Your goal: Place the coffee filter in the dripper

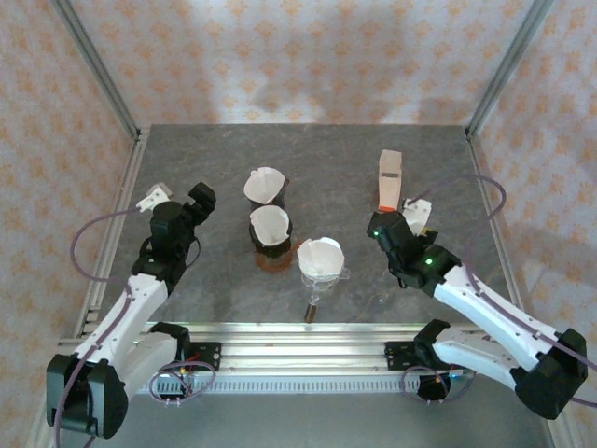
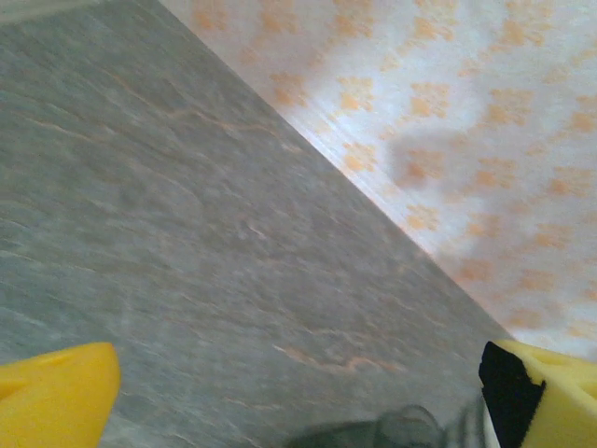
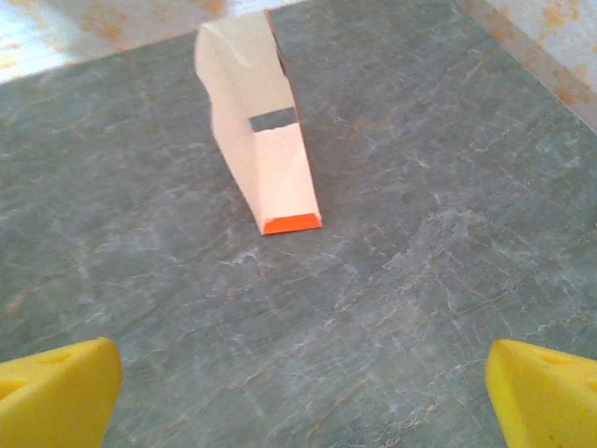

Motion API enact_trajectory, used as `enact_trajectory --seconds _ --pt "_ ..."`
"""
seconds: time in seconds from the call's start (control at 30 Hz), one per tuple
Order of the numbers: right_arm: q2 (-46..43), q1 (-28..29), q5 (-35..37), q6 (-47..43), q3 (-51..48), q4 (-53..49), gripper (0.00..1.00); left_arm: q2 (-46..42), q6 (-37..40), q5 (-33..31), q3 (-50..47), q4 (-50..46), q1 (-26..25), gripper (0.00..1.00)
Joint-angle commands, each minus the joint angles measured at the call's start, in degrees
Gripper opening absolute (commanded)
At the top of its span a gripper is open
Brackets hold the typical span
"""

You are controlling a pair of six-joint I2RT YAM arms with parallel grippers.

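Note:
A white paper coffee filter (image 1: 319, 255) sits in a clear dripper (image 1: 324, 277) near the table's front middle. Two dark drippers behind it, one (image 1: 271, 245) on an amber base and one (image 1: 277, 198) farther back, each hold a white filter too. My left gripper (image 1: 201, 197) hangs open to the left of the drippers; in the left wrist view its yellow fingertips (image 2: 56, 392) stand wide over bare table, the left gripper (image 2: 298, 401) empty. My right gripper (image 1: 413, 213) is open to the right, and in its wrist view the right gripper (image 3: 303, 392) holds nothing.
A peach filter sleeve with an orange end (image 1: 390, 179) stands at the back right, ahead of the right gripper (image 3: 261, 140). The grey stone tabletop (image 1: 215, 289) is ringed by metal frame posts and patterned walls (image 2: 485, 140).

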Motion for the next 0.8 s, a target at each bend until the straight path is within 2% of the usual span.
enact_trajectory --seconds 0.0,0.23,0.33,0.4,0.47,0.53,0.7,0.77 --pt "0.7 -0.3 4.6 1.2 -0.5 4.6 1.00 2.1 7.3 -9.8 -0.8 -0.2 -0.3 1.00" --pt "3.4 -0.3 7.2 2.6 0.4 2.4 1.00 13.0 28.6 -23.9 0.7 7.7 -0.2 1.00" --pt "2.6 -0.3 7.9 2.6 -0.1 2.6 1.00 17.5 35.2 -22.1 0.2 12.2 -0.1 1.00" --pt "1.7 -0.3 9.5 3.7 -0.6 2.0 1.00 20.1 36.5 -22.5 -0.3 14.0 -0.2 1.00" --pt "0.9 -0.3 11.5 5.1 -0.6 0.8 1.00 22.6 39.1 -22.2 -3.2 22.2 -0.1 1.00" --pt "0.4 -0.3 11.8 5.3 -0.9 0.9 1.00 24.9 41.6 -19.2 -5.5 29.9 0.3 1.00" --pt "0.5 -0.4 12.4 5.8 -1.6 1.0 1.00 31.7 42.5 -12.0 -9.4 42.5 0.9 1.00" --pt "0.9 -0.4 12.7 4.4 -1.8 1.9 0.98 36.8 43.7 -10.4 -12.6 55.0 1.1 1.00"
